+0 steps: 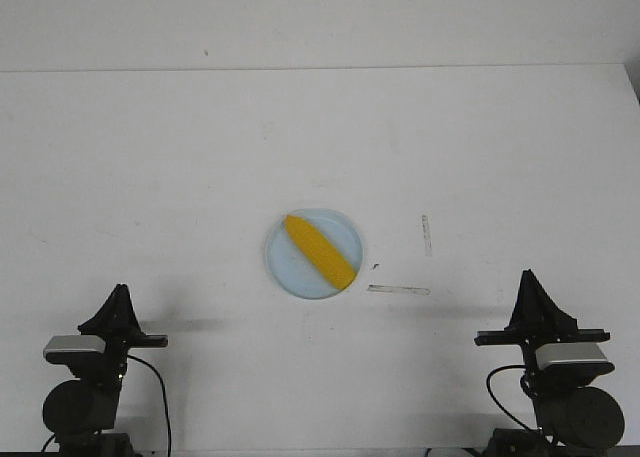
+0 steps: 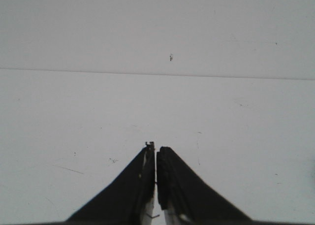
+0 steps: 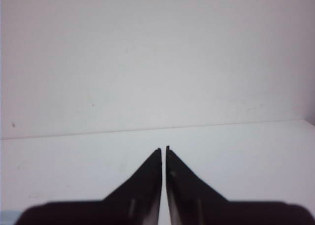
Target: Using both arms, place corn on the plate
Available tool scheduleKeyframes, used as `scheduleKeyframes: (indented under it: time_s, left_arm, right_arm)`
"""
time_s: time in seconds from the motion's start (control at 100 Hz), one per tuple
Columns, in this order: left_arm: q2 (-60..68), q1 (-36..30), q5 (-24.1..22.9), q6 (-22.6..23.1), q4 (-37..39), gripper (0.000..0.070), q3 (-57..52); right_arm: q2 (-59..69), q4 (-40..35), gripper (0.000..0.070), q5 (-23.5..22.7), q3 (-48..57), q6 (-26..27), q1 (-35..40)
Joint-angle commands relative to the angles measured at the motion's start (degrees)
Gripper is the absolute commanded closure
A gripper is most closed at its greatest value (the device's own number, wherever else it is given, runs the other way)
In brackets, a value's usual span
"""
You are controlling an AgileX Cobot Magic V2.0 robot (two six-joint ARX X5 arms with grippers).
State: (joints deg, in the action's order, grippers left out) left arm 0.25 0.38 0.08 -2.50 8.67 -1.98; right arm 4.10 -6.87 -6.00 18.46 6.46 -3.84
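Note:
The yellow corn (image 1: 319,250) lies diagonally on the pale blue plate (image 1: 286,267) near the middle of the white table. My left gripper (image 1: 119,293) is folded back at the near left, shut and empty; the left wrist view shows its tips (image 2: 156,147) together over bare table. My right gripper (image 1: 528,277) is folded back at the near right, shut and empty; the right wrist view shows its tips (image 3: 163,148) together. Neither wrist view shows the corn, but the right one shows an edge of the plate.
Two strips of clear tape lie right of the plate, one upright (image 1: 427,235) and one flat (image 1: 398,290). The table's far edge (image 1: 320,69) meets a white wall.

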Motion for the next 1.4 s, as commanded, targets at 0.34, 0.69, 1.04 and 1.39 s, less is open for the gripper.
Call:
scheduleKeyframes:
  time_s: [0.34,0.69,1.04,1.39]
  left_arm:
    - [-0.09,0.09,-0.13,-0.09,0.81,0.0699,1.25]
    - [-0.07,0.09,-0.13,-0.07,0.81,0.0699,1.25]
    - [-0.07,0.09,-0.13,-0.09,0.79,0.0699,1.25]
    - [-0.07,0.09,-0.13,-0.09,0.79,0.0699,1.25]
  right_arm:
    - [-0.31,0.66,0.0687,-0.07,-0.42,0.76,-0.02]
    - [-1.81,1.51,0.0687,-0.07,-10.12,0.74,1.79]
    - [-4.04,5.35,0.0687,0.07,-17.75,-0.90,1.95]
    - [-4.04,6.03,0.0687,0.17,-17.75,-2.45,2.43]
